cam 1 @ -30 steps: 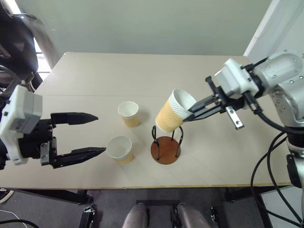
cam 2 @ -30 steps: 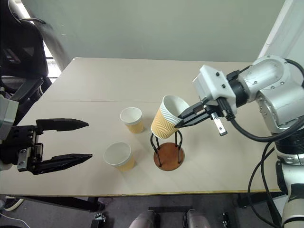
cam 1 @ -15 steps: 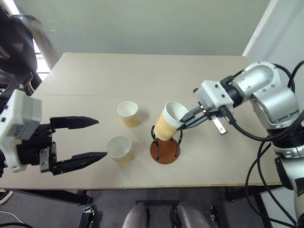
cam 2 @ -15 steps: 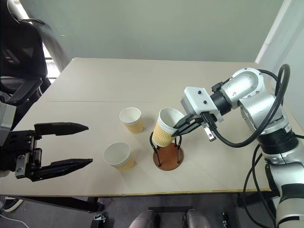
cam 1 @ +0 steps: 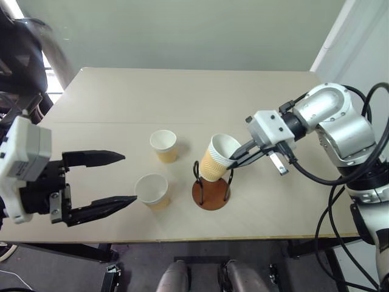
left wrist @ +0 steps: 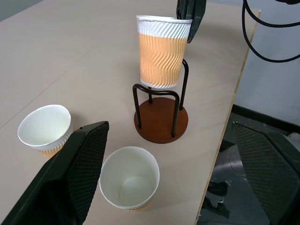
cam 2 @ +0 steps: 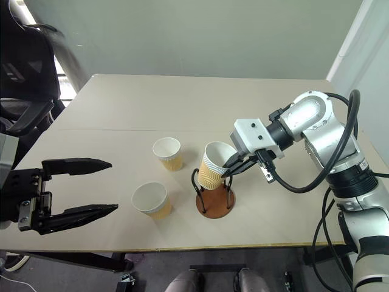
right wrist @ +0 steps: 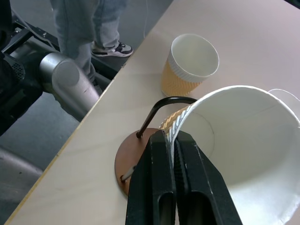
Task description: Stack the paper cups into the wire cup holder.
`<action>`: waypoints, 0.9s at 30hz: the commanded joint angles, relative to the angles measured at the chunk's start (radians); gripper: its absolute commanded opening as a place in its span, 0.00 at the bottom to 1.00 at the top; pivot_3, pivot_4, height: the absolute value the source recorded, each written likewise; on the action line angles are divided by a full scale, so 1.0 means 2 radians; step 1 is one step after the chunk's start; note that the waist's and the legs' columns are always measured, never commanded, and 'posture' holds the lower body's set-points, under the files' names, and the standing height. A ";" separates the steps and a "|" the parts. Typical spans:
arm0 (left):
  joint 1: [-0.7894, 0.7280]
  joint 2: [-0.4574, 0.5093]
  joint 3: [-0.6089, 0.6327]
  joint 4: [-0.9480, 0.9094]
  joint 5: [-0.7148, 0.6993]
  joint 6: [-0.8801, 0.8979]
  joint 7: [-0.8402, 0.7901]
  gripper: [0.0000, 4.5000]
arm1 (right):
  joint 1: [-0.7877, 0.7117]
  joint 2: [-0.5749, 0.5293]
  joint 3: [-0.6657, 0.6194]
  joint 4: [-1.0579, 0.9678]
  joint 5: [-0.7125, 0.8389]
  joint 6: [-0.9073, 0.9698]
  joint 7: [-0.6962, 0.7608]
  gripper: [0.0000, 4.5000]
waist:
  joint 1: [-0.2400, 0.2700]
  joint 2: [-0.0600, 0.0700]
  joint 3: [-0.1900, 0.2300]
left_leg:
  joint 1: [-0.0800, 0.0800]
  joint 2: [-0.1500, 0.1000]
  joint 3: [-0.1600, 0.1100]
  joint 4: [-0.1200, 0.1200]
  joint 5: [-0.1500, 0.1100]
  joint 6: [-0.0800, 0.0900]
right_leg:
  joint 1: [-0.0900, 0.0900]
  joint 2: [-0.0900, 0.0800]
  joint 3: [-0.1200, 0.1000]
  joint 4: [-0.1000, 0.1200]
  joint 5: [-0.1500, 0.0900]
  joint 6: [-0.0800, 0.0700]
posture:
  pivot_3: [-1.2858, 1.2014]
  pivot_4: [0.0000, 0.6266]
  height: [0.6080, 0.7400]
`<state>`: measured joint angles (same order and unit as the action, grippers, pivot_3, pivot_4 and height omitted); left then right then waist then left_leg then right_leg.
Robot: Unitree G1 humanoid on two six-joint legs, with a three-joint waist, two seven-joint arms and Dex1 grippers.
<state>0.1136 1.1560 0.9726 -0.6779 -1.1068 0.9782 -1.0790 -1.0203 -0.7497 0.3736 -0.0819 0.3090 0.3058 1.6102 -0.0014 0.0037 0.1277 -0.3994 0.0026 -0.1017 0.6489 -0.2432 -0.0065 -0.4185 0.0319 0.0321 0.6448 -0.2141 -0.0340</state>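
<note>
Above the wire cup holder, the right gripper pinched a tilted paper cup that risked snagging a loop; the left gripper gaped empty.

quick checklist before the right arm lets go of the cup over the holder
1. Right gripper fingers pinch the rim of the held cup: ok.
2. Cup bottom is down between the wire loops of the holder: ok, though it sits above the base, not on it.
3. Cup is upright: not ok, it leans in the head views.
4. Holder base flat on the table: ok.
5. Left gripper open and apart from the holder: ok.
6. The two cups left on the table, near cup and far cup, stand upright and apart from the holder: ok.
</note>
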 commanded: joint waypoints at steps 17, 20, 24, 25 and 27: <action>0.020 0.062 -0.146 0.017 0.162 -0.103 -0.029 1.00 | -0.060 -0.060 -0.103 0.072 0.084 0.025 0.002 0.82 | 0.002 0.000 0.000 | 0.000 0.000 0.000 0.000 0.000 0.000 | -0.001 0.000 0.000 0.000 0.000 -0.001 | 0.52 0.24 1.00; -0.016 0.070 -0.239 0.048 0.215 -0.169 -0.032 1.00 | -0.058 -0.104 -0.150 0.078 0.163 0.067 0.002 0.82 | 0.007 0.000 0.000 | -0.001 0.000 -0.001 -0.001 -0.001 -0.001 | -0.001 0.000 0.000 0.000 -0.001 -0.002 | 0.52 0.24 1.00; -0.075 0.069 -0.305 0.068 0.220 -0.197 -0.058 1.00 | 0.001 -0.147 -0.193 0.026 0.245 0.120 0.002 0.82 | 0.008 -0.002 -0.001 | -0.001 0.000 -0.001 -0.002 -0.002 -0.004 | -0.002 0.000 -0.001 0.000 -0.002 -0.002 | 0.52 0.24 1.00; -0.097 0.071 -0.328 0.073 0.222 -0.203 -0.066 1.00 | 0.023 -0.154 -0.218 0.010 0.270 0.144 0.002 0.82 | 0.008 -0.002 -0.001 | -0.001 0.000 -0.001 -0.002 -0.002 -0.005 | -0.002 0.000 -0.001 0.000 -0.002 -0.001 | 0.52 0.24 1.00; -0.129 0.074 -0.366 0.082 0.227 -0.209 -0.087 1.00 | 0.065 -0.162 -0.259 -0.020 0.298 0.172 -0.014 0.82 | 0.009 -0.001 -0.001 | -0.001 0.000 -0.001 -0.002 -0.001 -0.007 | -0.002 0.000 -0.001 0.000 0.000 0.001 | 0.52 0.24 1.00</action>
<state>-0.1188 1.2871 0.2777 -0.5208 -0.6654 0.5866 -1.2175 -0.9018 -1.0470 -0.0497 -0.0600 0.8324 0.6031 1.6013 0.0158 0.0012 0.1264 -0.4023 0.0028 -0.1031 0.6459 -0.2457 -0.0223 -0.4219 0.0324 0.0304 0.6453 -0.2147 -0.0306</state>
